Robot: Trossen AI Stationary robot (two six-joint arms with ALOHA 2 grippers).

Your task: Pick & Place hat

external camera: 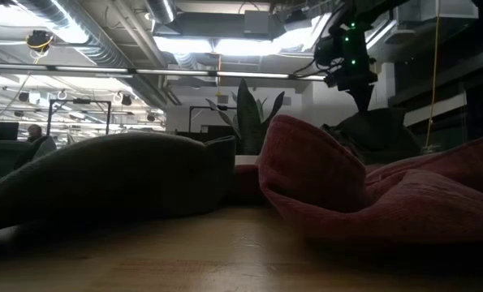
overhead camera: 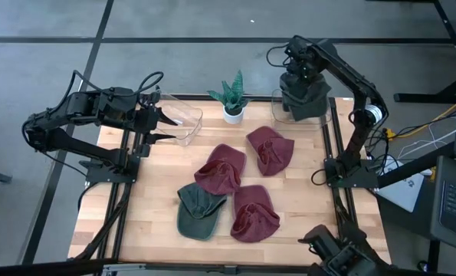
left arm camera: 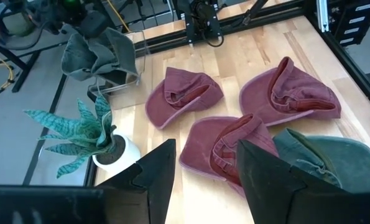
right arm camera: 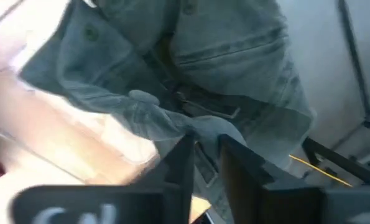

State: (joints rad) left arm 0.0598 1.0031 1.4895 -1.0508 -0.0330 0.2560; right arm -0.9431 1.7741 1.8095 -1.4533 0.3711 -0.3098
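Grey-green hat [right arm camera: 191,93] hangs over a clear bin [left arm camera: 135,62], with the right gripper [right arm camera: 204,155] jaws pinching its fabric. The left gripper [left arm camera: 203,171] waits with jaws spread near another clear bin [overhead camera: 183,123] on the tabletop [overhead camera: 151,199].

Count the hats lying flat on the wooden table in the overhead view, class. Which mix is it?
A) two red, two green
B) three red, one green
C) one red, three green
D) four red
B: the overhead view shows three red hats and one green hat on the wooden table.
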